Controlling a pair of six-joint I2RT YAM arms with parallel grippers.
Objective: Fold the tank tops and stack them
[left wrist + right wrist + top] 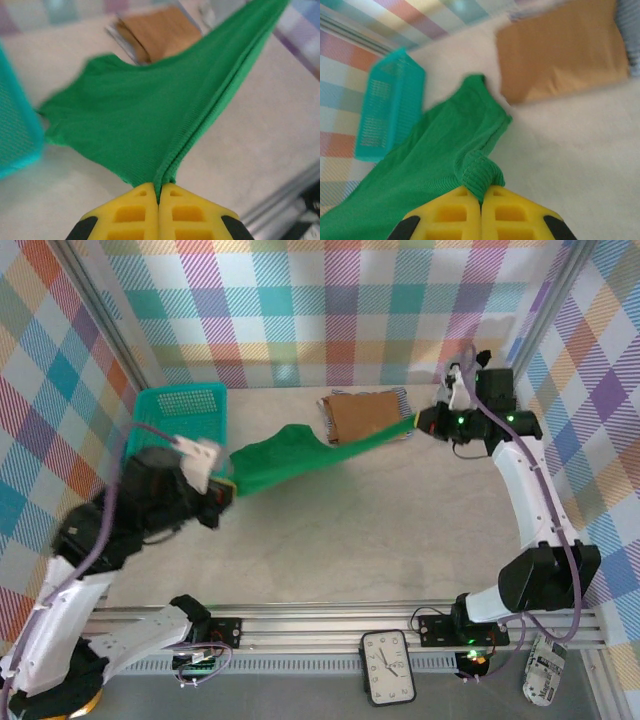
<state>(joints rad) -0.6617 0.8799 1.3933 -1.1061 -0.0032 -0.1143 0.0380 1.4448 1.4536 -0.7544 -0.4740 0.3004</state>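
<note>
Both pairs of fingers are pinched tight on the green tank top [285, 460]. The left fingers [130, 216] press together on a bunched edge of the cloth, which fans out from them in long taut folds [130, 125]. The right fingers [515, 217] clamp a rolled, ribbed hem of the same top [430, 150].

From the top view, the garment is pulled into a slanted band across the counter [350, 530]. It runs from the left fingers [226, 487] near the basket up to the right fingers [418, 424] at the far right. The band is wide at the left end and narrows to a thin strip at the right.

Its narrow end passes along the near edge of the tan tank top [362, 415], which lies folded into a flat rectangle at the back of the counter. Under that one lies the striped tank top [325, 403], showing as a strip along the tan top's edges. The right wrist view has the tan top [560, 55] beyond the green cloth.

A teal mesh basket [180, 405] sits at the far left, just beside the green top's wide end [15, 135].
</note>
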